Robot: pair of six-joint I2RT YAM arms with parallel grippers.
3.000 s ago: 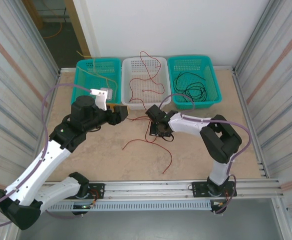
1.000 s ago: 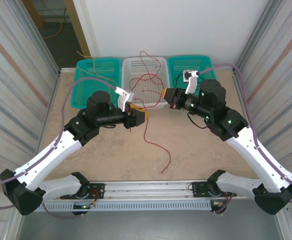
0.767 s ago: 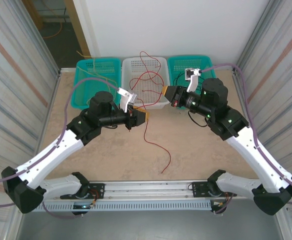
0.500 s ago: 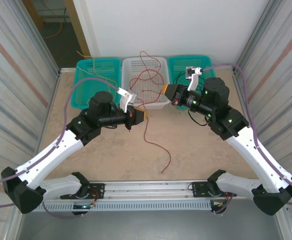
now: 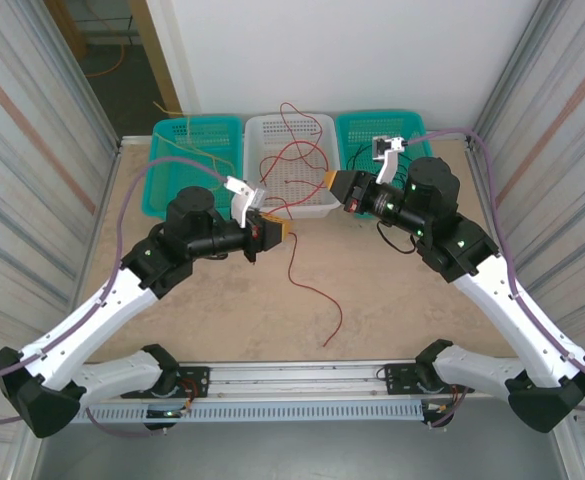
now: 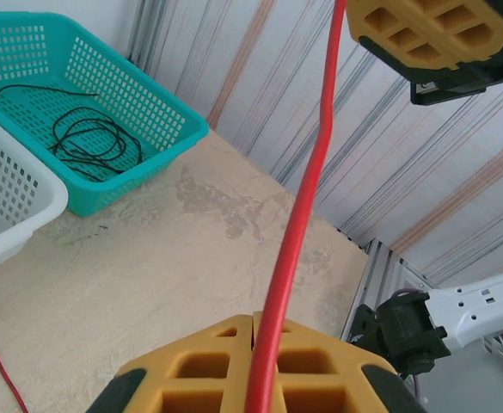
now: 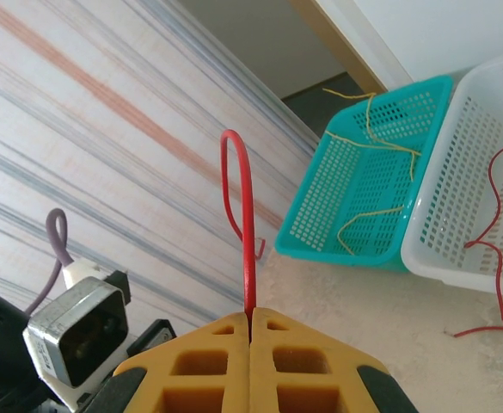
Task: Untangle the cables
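Observation:
One red cable (image 5: 317,292) is stretched between both grippers above the table. My left gripper (image 5: 275,232) is shut on it, and the cable (image 6: 307,198) rises from between its yellow fingers (image 6: 255,323) toward the right gripper. My right gripper (image 5: 336,186) is shut on the same cable (image 7: 248,249), which leaves its closed tips (image 7: 251,314) and bends over in a hook. Below the left gripper another red cable trails across the table toward the front. More red cables (image 5: 294,160) lie in the white basket, yellow cables (image 5: 204,150) in the left teal basket, black cables (image 5: 384,178) in the right teal one.
Three baskets stand in a row at the back: teal (image 5: 160,170), white (image 5: 256,130), teal (image 5: 428,172). Striped walls close both sides. A rail (image 5: 302,375) runs along the front edge by the arm bases.
The left gripper has shut on the red cable and drawn slightly left. The right gripper, shut on the cable throughout, has risen near the white basket's front.

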